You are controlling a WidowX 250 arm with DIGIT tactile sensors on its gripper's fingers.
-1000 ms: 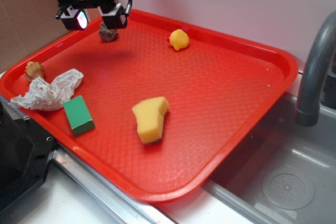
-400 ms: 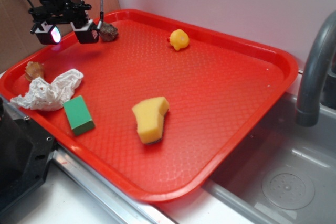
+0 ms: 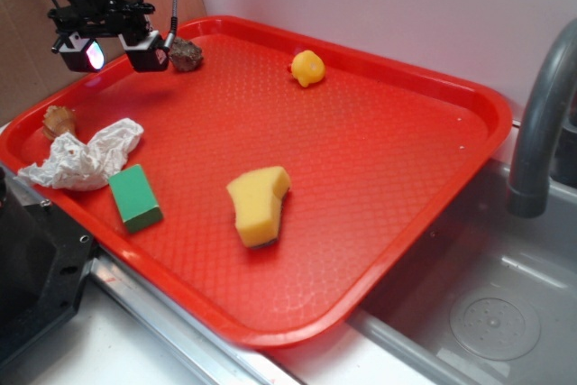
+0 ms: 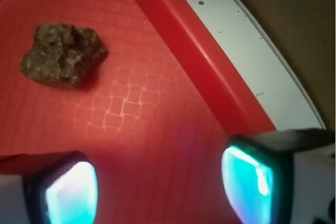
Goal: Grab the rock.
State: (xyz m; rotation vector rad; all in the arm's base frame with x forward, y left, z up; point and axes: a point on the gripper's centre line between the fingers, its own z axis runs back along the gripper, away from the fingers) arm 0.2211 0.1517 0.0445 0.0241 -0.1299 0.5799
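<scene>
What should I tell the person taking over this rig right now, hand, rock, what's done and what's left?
Gripper: open and empty, hovering over the tray's back left corner.
Rock: lying on the tray near the back rim, just beside the gripper, not between the fingers; the wrist view shows it off to one side of them.
Done: nothing grasped.
Left: line the fingers up around the rock, come down, close, lift.
Not the target: the yellow duck further along the back.
</scene>
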